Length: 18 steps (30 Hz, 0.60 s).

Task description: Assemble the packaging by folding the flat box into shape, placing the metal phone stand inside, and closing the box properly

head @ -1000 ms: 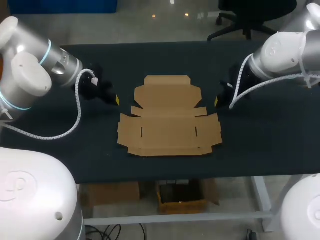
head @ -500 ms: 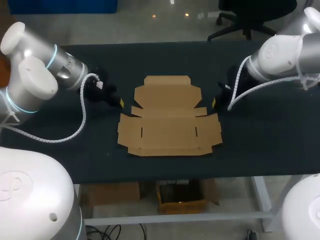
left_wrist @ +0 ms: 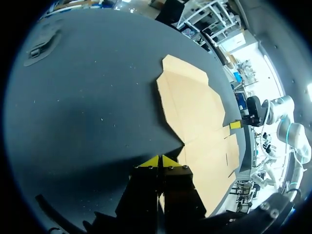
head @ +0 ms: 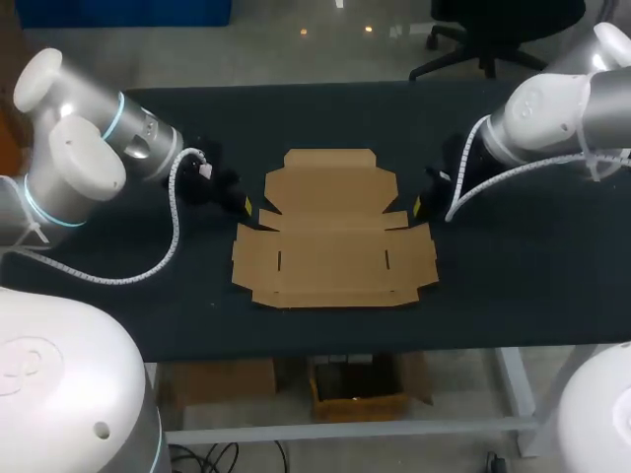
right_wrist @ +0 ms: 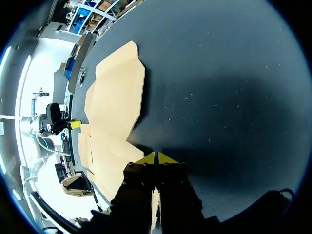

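Note:
A flat brown cardboard box blank (head: 333,229) lies unfolded in the middle of the dark table, also visible ahead of each wrist as the cardboard (left_wrist: 195,105) and the cardboard (right_wrist: 117,97). My left gripper (head: 245,204) is low at the blank's left edge, near the notch between the panels, its yellow tips (left_wrist: 159,160) pressed together and holding nothing. At the blank's right edge sits my right gripper (head: 418,204), likewise shut and empty, with its tips (right_wrist: 156,158) touching each other just beside the cardboard. No metal phone stand is in view.
The dark table (head: 513,276) has bare surface on both sides of the blank and in front of it. White cables (head: 168,246) hang from both arms above the tabletop.
Both grippers have moved inward toward the blank's side edges, the left one rightward and the right one slightly leftward. The blank has not moved.

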Available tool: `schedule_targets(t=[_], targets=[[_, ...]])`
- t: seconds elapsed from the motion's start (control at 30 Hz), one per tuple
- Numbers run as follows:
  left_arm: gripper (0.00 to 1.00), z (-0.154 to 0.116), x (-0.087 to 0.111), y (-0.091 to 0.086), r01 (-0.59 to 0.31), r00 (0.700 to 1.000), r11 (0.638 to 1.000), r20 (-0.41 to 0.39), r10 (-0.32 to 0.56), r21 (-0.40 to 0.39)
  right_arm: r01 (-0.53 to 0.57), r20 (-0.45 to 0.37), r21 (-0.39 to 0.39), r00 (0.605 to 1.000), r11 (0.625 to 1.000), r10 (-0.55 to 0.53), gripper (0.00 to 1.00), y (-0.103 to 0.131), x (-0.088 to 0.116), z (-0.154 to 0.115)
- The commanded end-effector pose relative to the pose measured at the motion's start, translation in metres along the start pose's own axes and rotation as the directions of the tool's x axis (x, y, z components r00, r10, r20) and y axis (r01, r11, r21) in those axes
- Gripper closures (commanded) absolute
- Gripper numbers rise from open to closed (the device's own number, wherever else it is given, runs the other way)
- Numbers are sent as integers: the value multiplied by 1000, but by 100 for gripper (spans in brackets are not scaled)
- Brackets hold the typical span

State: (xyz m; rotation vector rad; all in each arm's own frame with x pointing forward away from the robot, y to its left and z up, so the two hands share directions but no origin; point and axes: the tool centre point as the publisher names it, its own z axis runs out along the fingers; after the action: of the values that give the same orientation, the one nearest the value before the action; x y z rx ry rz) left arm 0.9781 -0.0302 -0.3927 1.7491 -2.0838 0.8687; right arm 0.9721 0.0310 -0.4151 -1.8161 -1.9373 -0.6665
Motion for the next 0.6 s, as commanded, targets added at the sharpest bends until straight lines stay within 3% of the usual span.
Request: schedule_targets(t=[0.03, 0.6], targets=[[100, 2, 0, 0, 2, 1000, 1000, 2, -2, 1, 2, -17, 14, 1000, 1000, -2, 100, 4, -4, 2], [100, 8, 2, 4, 1, 1000, 1000, -12, -2, -17, 63, -55, 51, 997, 997, -60, 100, 8, -8, 14]])
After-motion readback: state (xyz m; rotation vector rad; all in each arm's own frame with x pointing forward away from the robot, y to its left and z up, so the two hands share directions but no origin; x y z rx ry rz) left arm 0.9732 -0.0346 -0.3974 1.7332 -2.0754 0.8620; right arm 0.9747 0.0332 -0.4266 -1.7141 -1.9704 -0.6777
